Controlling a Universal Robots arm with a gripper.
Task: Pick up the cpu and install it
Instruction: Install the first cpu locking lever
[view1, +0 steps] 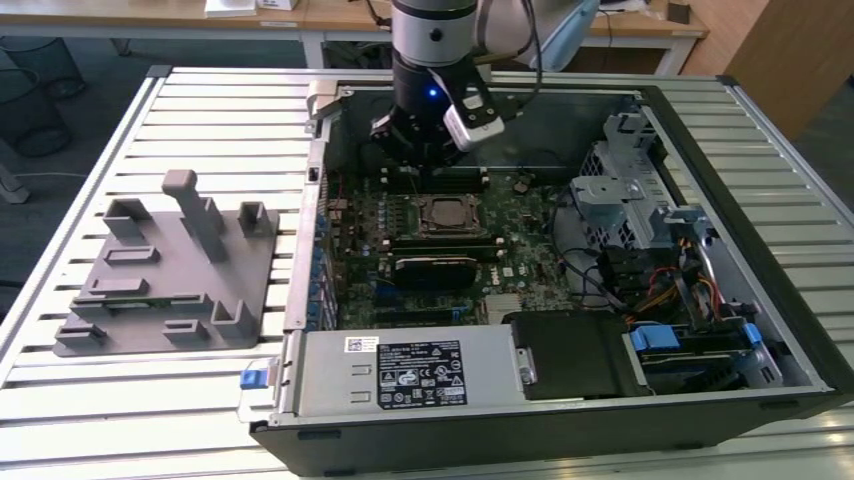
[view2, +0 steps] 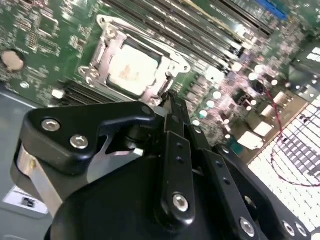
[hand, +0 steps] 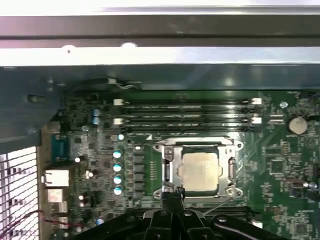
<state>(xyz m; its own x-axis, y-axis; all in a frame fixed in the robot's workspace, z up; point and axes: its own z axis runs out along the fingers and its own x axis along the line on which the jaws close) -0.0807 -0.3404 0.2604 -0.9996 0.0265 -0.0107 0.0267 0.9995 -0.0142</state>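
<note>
Now cpu (hand: 200, 170) in socket (hand: 167, 169), RAM (hand: 185, 106) adj.

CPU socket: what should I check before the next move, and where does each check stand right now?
1. cpu lies inside the socket frame: ok.
2. cpu seated flat: cannot tell.
3. socket frame latched down: cannot tell.
4. gripper shut and holding nothing: ok.
5. gripper clear of the socket frame's edge: cannot tell; in the first wrist view its tips overlap the near edge.
</note>
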